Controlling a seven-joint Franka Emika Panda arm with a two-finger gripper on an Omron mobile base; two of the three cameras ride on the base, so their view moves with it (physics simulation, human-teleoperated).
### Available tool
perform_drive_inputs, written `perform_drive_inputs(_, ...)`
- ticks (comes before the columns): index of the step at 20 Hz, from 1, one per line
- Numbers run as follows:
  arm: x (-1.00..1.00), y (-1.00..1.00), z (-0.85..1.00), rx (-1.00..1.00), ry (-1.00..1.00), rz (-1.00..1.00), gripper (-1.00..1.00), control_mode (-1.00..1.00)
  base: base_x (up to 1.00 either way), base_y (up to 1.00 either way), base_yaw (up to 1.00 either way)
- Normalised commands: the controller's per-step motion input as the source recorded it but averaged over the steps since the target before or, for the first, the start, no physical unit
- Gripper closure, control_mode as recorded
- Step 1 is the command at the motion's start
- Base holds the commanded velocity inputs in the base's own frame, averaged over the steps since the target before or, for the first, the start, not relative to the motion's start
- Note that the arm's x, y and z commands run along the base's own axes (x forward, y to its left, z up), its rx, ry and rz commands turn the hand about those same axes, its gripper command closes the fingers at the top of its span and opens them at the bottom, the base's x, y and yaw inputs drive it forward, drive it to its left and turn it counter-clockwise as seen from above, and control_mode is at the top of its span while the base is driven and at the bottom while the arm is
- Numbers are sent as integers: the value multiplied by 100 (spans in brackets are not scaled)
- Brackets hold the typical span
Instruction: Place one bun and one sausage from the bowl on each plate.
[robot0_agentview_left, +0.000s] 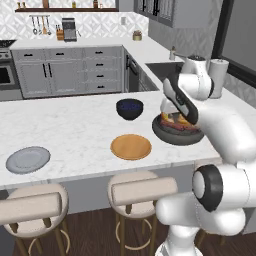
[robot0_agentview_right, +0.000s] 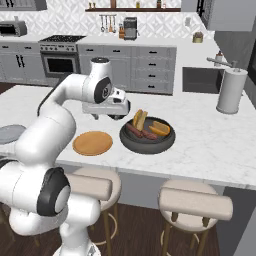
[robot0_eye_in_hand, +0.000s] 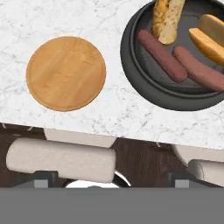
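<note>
A navy bowl (robot0_agentview_left: 129, 108) is seen just behind the orange plate (robot0_agentview_left: 131, 147), and a paper-towel roll (robot0_agentview_right: 231, 90) stands well beyond the dark bowl (robot0_agentview_right: 147, 141). 3 stools (robot0_eye_in_hand: 61, 159) sit under the counter edge. The dark bowl, beside the orange plate, holds 2 sausages (robot0_eye_in_hand: 162, 55) and buns (robot0_eye_in_hand: 167, 18). The grey plate (robot0_agentview_left: 28, 159) lies far left of it. The gripper (robot0_agentview_right: 106, 111) is held above the bowl's edge, fingers apart, empty.

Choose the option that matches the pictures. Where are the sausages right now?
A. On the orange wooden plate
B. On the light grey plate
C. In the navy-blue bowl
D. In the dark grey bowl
D: both sausages lie side by side inside the dark grey bowl with the buns, while the orange plate beside it and the light grey plate are bare.
</note>
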Motion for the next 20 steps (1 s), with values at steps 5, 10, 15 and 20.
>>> perform_drive_inputs(5, 90, -81, -61, 0, 9, 17, -100, -100, 0, 0, 0)
perform_drive_inputs(10, 77, -4, -83, -2, 0, 12, -100, -100, 0, 0, 0)
perform_drive_inputs(15, 63, -28, -76, 0, -9, 4, -100, -100, 0, 0, 0)
perform_drive_inputs(20, 64, -12, -56, -2, -1, 7, -100, -100, 0, 0, 0)
